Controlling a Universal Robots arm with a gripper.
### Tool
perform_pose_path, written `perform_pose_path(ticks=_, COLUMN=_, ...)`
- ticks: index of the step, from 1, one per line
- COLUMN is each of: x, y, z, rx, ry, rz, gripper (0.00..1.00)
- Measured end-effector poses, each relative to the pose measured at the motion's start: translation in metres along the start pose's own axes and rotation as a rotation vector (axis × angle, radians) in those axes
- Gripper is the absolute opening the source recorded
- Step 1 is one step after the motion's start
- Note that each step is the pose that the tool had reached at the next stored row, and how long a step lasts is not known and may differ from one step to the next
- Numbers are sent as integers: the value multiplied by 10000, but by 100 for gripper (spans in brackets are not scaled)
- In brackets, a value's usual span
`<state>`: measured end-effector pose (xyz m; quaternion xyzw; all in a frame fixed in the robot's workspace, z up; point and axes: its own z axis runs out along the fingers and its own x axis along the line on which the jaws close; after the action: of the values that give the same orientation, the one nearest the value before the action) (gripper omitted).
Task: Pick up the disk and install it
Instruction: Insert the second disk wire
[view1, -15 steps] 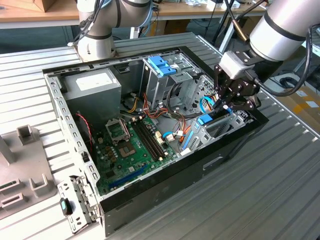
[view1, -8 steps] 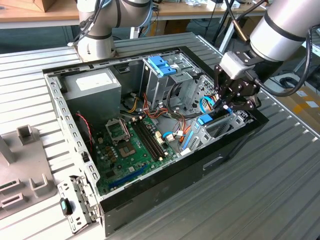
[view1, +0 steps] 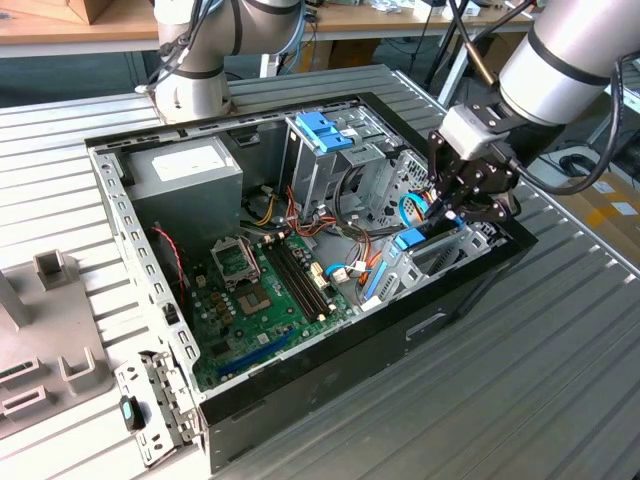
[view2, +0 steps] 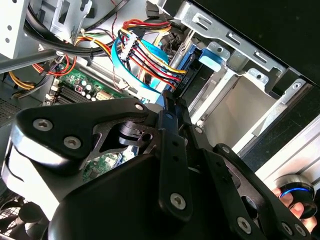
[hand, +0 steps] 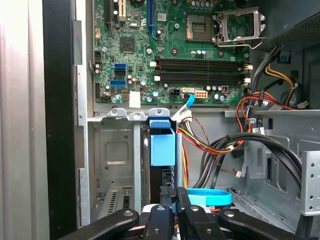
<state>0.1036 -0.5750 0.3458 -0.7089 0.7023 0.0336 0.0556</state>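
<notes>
First wrist view: disk (hand: 162, 145) slotted in bay just beyond gripper (hand: 174, 197).

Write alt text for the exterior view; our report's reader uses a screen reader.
A robot arm's gripper reaches into an open computer case, at a blue-edged disk standing in a bay beside the green motherboard.

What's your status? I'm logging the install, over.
Tool shut, at the drive bay. Disk standing in bay slot. Blue cable close beside tool.
</notes>
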Motion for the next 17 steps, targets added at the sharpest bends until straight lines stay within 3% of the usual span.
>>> perform_pose_path(ticks=4, x=0, y=-1, z=1, rx=20, ry=0, rz=-3, gripper=16)
perform_pose_path(ticks=8, x=0, y=-1, z=4, rx=223, ry=0, rz=-30, gripper=16)
perform_pose_path(ticks=13, x=1, y=1, z=3, rx=249, ry=2, rz=-31, gripper=16)
perform_pose_path(ticks=17, x=1, y=0, z=6, rx=528, ry=3, rz=-68, gripper=16)
